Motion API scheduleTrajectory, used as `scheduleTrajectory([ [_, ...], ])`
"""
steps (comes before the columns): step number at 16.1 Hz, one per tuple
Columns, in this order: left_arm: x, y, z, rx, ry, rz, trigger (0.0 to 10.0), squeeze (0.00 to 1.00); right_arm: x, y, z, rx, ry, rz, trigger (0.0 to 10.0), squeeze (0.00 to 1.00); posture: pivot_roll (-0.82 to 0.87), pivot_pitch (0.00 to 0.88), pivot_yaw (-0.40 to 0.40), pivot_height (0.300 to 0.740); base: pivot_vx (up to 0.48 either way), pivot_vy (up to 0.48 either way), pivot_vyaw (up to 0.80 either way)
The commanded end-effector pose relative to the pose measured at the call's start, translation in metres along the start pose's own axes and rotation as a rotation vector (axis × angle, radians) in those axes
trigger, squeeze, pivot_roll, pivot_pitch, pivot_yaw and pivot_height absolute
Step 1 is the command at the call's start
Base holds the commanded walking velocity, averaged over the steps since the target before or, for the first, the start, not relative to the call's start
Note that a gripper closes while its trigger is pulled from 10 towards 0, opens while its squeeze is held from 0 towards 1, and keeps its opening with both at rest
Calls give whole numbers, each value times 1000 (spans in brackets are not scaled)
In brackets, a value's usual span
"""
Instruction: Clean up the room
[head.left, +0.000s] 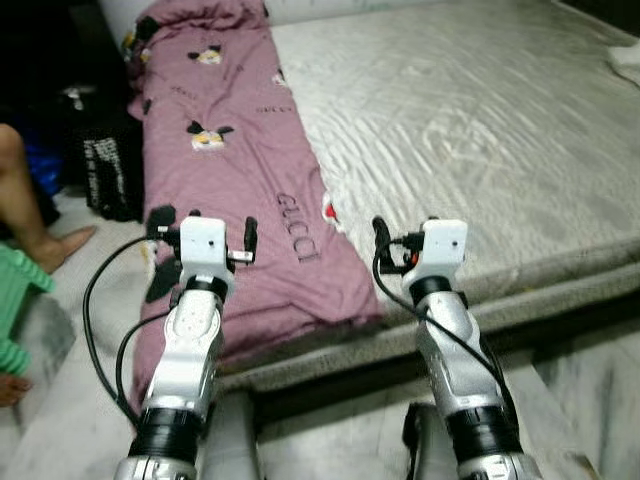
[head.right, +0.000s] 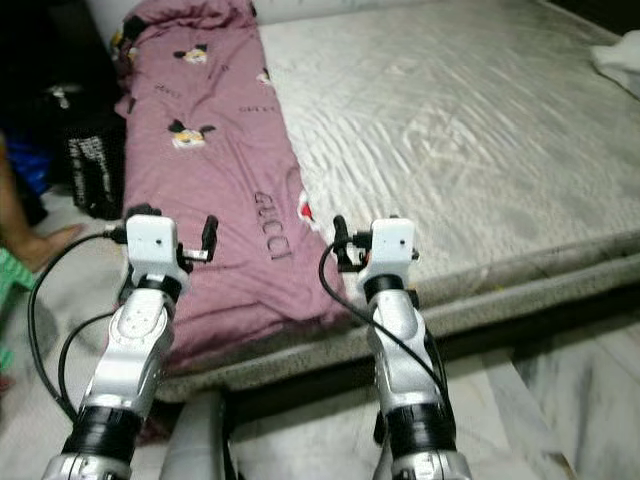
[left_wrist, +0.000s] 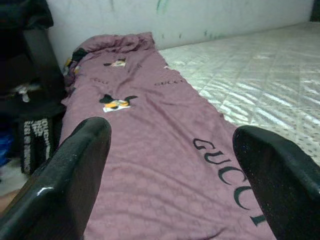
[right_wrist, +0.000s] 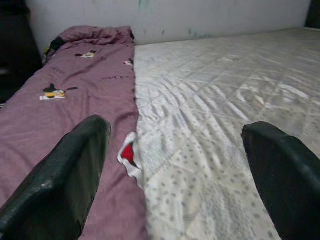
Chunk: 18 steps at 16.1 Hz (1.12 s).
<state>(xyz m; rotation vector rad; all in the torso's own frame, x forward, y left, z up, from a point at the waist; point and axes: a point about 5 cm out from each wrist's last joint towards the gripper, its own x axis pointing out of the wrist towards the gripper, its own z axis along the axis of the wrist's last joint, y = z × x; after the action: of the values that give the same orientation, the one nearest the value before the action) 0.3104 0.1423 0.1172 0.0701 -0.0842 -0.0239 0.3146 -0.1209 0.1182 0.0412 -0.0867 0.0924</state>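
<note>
A mauve blanket (head.left: 230, 150) with cartoon prints and black lettering lies lengthwise along the left side of a grey-white quilted mattress (head.left: 450, 130). Its near end hangs over the bed's front edge. A small red and white patch (right_wrist: 128, 152) peeks out at the blanket's right edge. My left gripper (head.left: 205, 222) hovers open over the blanket's near end, nothing between its fingers (left_wrist: 75, 165). My right gripper (head.left: 420, 235) is open too, at the bed's front edge just right of the blanket, with the mattress ahead of it (right_wrist: 175, 165).
A person's leg and bare foot (head.left: 45, 240) rest on the floor at the left, beside a green stool (head.left: 15, 290). A black printed bag (head.left: 105, 170) stands against the bed's left side. A white cloth (head.left: 625, 62) lies at the mattress's far right.
</note>
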Motion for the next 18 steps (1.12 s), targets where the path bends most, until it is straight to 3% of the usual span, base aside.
scheduleTrajectory([
  [1,-2,-1,-1,3,14,-22,10000,0,3,4,3,6,-16,1,10000,0,-5,0,75,663,0,0,0],
  [8,2,-5,-2,18,41,-49,10000,0,3,2,2,-14,-18,-19,10000,0,-9,0,75,740,0,0,0],
  [11,-1,-9,-7,10,68,-54,10000,0,2,1,0,-64,-11,-36,10000,0,-9,0,71,740,0,0,0],
  [18,-2,-11,-6,27,61,-65,10000,0,1,-1,0,-65,-20,-22,10000,0,-8,0,66,740,0,0,0],
])
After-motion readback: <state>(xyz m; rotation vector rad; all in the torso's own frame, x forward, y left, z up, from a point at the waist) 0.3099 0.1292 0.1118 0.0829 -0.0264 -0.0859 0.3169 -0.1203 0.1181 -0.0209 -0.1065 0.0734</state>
